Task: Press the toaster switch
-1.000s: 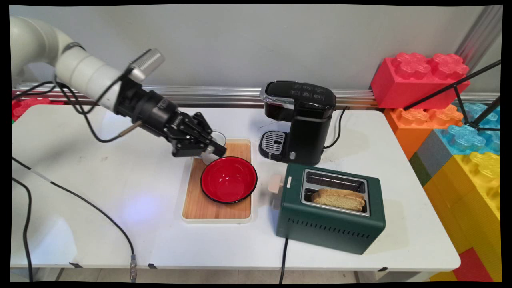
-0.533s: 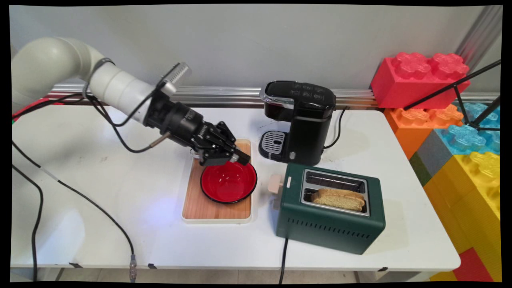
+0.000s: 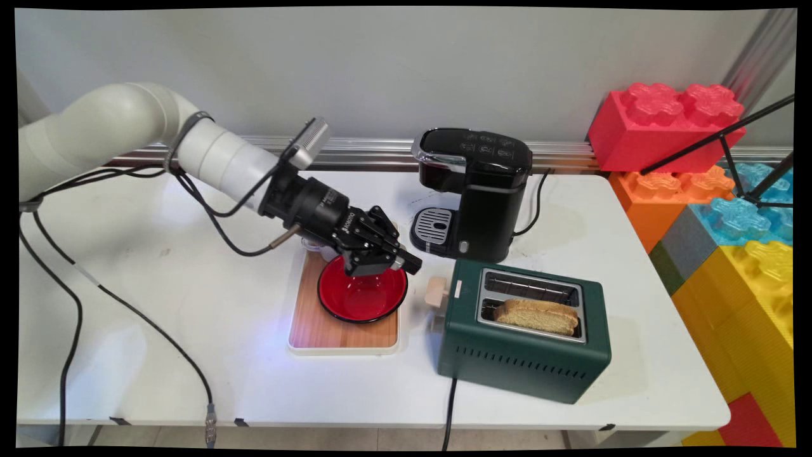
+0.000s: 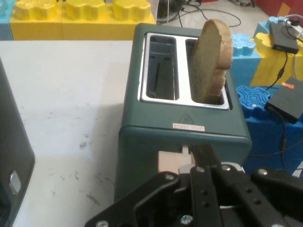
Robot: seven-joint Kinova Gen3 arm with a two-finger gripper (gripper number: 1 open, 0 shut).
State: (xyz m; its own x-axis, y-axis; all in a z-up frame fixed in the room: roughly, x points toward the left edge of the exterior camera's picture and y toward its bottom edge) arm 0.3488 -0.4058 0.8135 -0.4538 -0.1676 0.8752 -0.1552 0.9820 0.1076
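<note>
My black gripper [image 3: 409,265] hangs shut and empty over the far right rim of a red bowl [image 3: 363,299], which stands on a wooden board [image 3: 315,330]. It points at a green toaster [image 3: 520,355] just to its right. The toaster's cream lever [image 3: 436,293] is the nearest part, a short gap from the fingertips. In the hand view the gripper [image 4: 201,153] rises in front of the toaster [image 4: 151,137] and its lever [image 4: 169,163]. A slice of bread [image 3: 538,315] stands in the near slot, and it shows upright in the hand view as the bread [image 4: 211,56]. The far slot holds nothing.
A black coffee machine [image 3: 482,190] stands behind the toaster, and its side fills the hand view's left edge [image 4: 12,156]. Large toy blocks [image 3: 666,120] are stacked at the table's right end. Black cables [image 3: 146,330] trail across the left of the table.
The arm has swung right and forward, from the board's far left corner, across the bowl, to the bowl's right rim near the toaster lever. The gripper stays shut.
</note>
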